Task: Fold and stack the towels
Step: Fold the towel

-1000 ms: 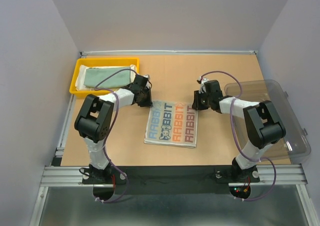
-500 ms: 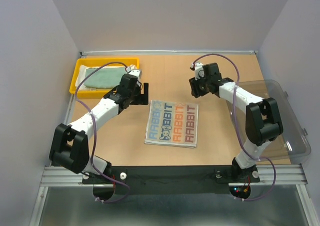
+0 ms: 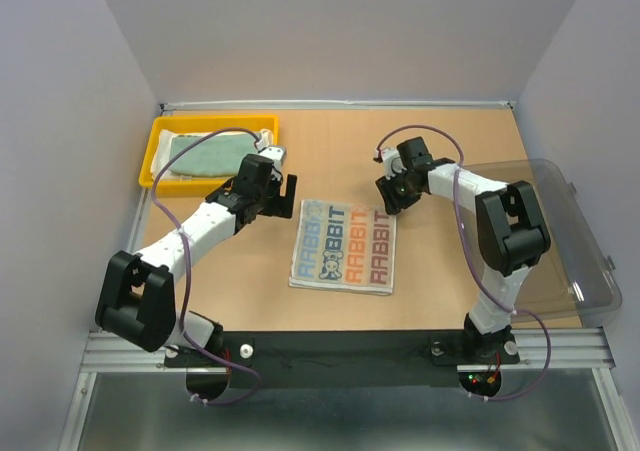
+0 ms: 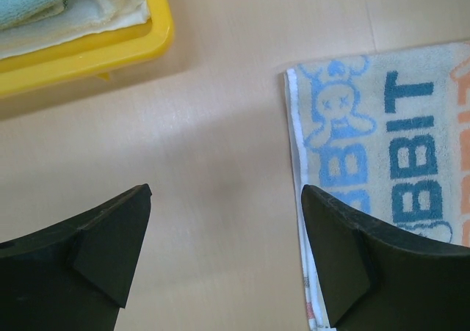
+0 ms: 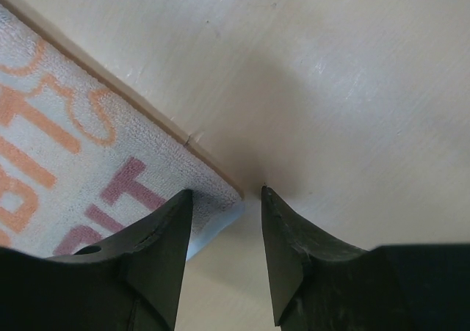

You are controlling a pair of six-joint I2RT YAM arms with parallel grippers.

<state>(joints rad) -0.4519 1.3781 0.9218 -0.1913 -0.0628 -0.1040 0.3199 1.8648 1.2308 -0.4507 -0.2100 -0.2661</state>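
The printed towel (image 3: 343, 244) lies folded on the table (image 3: 450, 291). The left end effector (image 4: 226, 191) hangs wide open near its far-left corner. The right end effector (image 5: 226, 193), narrowly open and empty, is over the far-right corner.

The printed towel (image 4: 382, 147) runs off the left wrist view's right edge.

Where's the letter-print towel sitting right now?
In the top view the letter-print towel lies flat mid-table, its far corners close to the left gripper and right gripper, with the yellow tray beyond to the left.
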